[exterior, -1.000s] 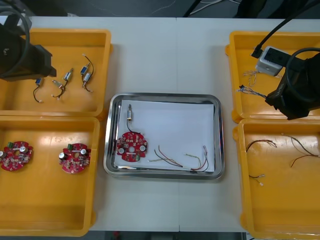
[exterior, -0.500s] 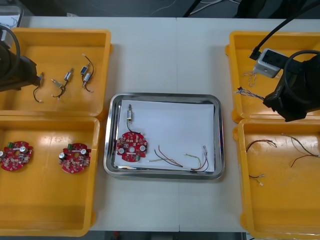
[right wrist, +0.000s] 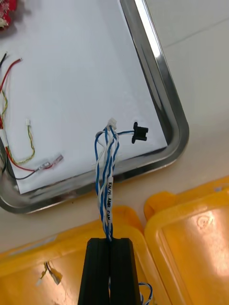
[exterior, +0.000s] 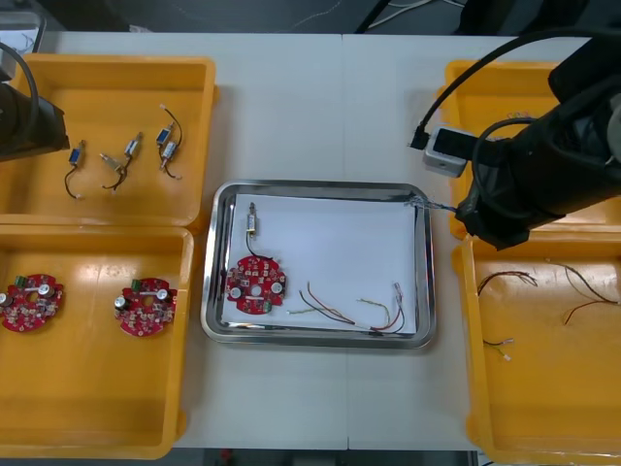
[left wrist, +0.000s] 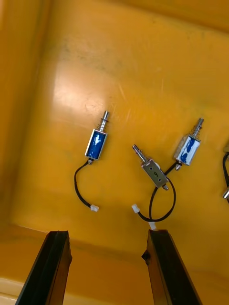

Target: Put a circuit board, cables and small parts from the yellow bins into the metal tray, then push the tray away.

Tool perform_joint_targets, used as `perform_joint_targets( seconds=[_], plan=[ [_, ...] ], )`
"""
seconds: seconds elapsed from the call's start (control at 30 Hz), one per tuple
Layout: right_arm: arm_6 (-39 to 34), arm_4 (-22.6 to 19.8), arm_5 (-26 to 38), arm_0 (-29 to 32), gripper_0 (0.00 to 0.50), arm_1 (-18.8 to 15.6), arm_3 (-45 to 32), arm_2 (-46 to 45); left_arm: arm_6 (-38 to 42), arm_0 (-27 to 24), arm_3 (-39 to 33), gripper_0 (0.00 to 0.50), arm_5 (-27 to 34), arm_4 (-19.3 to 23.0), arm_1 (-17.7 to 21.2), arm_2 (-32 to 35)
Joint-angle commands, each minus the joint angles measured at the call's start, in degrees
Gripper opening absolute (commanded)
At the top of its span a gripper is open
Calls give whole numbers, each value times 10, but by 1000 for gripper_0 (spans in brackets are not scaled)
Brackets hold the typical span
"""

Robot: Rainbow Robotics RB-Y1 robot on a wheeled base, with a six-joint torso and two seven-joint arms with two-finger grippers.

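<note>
My right gripper (right wrist: 110, 248) is shut on a twisted blue and white cable (right wrist: 106, 181). The cable reaches from the fingers out over the corner of the metal tray (right wrist: 162, 81), and its black connector (right wrist: 140, 131) hangs above the white lining. In the front view the cable's tip (exterior: 420, 203) shows at the tray's far right corner, with the right arm (exterior: 529, 180) over the right bins. The tray (exterior: 317, 338) holds a red circuit board (exterior: 256, 285), a small metal part (exterior: 251, 220) and red and yellow cables (exterior: 335, 313). My left gripper (left wrist: 107, 243) stands open above small metal parts (left wrist: 96, 143).
The far left yellow bin (exterior: 116, 68) holds several small metal parts (exterior: 126, 150). Two circuit boards (exterior: 31, 301) lie in the near left bin. The near right bin (exterior: 543, 408) holds black cables (exterior: 505, 282). The left arm (exterior: 24, 116) sits at the far left edge.
The right arm has swung left from over the far right bin to the tray's far right corner, carrying the blue and white cable. The left arm has drawn back toward the left edge.
</note>
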Motion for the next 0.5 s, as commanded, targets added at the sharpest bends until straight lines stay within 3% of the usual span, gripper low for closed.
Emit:
perform_joint_targets(
  seconds=[0.03,0.5],
  plan=[
    [1,7,-40,-56,0,14,33,65,-58,3,-4,468,-8,-12,20,-2],
    [22,48,-179,-155,0,39,165,239,-69,3,-3,465,-38,-8,17,-7]
  ],
)
